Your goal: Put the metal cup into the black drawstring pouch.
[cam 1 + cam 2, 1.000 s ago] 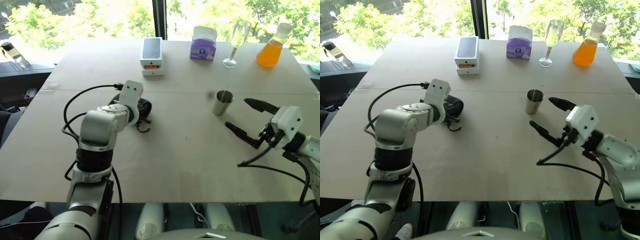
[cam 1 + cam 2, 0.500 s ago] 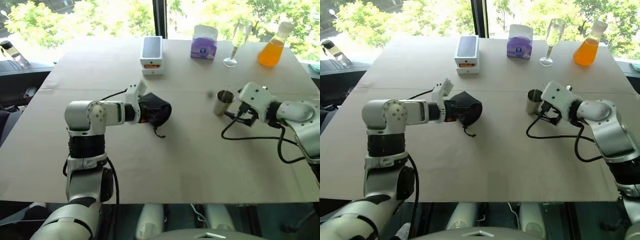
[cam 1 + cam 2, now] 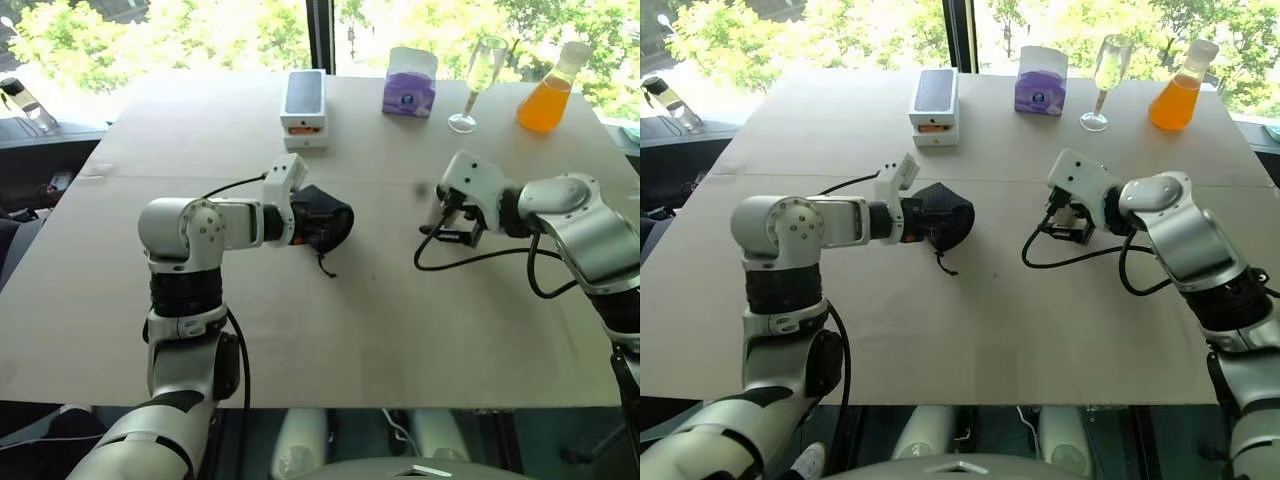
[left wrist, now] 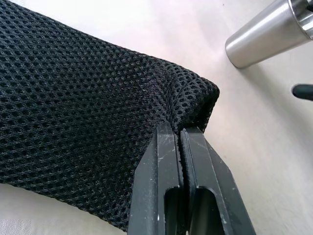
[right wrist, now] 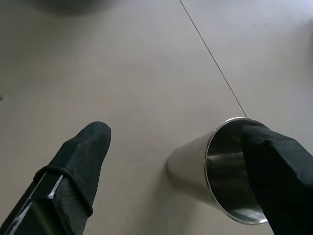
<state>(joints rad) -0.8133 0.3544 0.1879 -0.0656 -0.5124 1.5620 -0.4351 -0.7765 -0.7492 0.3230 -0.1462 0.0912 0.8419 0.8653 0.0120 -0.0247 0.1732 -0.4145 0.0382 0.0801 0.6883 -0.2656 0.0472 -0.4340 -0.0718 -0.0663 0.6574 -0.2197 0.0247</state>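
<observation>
Between the tips of the left gripper (image 4: pixel 181 134), a fold of the black drawstring pouch (image 3: pixel 322 218) is pinched tight, the two fingers pressed together on the mesh. The bag is seen bunched just ahead of that gripper, above the table (image 3: pixel 400 320), with a thin cord dangling from its underside. Beyond the pouch, in the left wrist view, the metal cup (image 4: pixel 266 34) is seen standing on the tabletop, well apart from the fabric.

Over at the right gripper (image 5: pixel 176 161), the fingers are spread wide. One fingertip (image 5: pixel 274 166) is poked into the mouth of the cup, lying against the inside of its rim; the other fingertip (image 5: pixel 83 152) is held off to the cup's outer side, clear of the steel wall. No squeeze on the cup is shown. From the head cameras the cup is mostly hidden behind the right wrist.

Past both grippers, at the far edge, a phone box (image 3: pixel 304 98), a purple tissue box (image 3: pixel 408 84), a wine glass (image 3: pixel 480 72) and an orange-filled flask (image 3: pixel 548 92) are lined up.
</observation>
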